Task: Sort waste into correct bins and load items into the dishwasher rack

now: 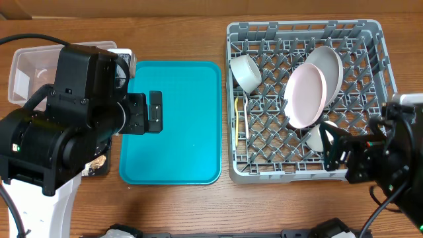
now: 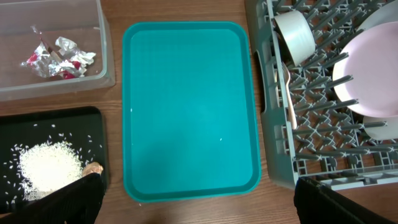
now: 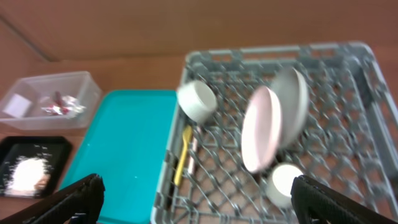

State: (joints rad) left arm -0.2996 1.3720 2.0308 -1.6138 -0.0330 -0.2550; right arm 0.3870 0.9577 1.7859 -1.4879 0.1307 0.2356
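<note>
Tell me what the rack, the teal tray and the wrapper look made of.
Dishwasher rack: grey moulded plastic, matte, judging by its lattice and pegs. Teal tray: probably smooth plastic, faint sheen. Wrapper: crinkled metallic foil, shiny silver with red.

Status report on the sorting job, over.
Left gripper and right gripper open, holding nothing. Wrapper in clear tub, rice in black tray. Pink plate, grey plate, bowl, cup in rack. Nothing blocking.

Above the teal tray (image 1: 169,122) a claw has open room. In the dishwasher rack (image 1: 264,168), upright pegs, the leaning pink plate (image 1: 305,98) and grey plate (image 1: 330,65), the white bowl (image 1: 246,73) far left and the white cup (image 1: 312,139) block passage; its near left lattice lies free.
</note>
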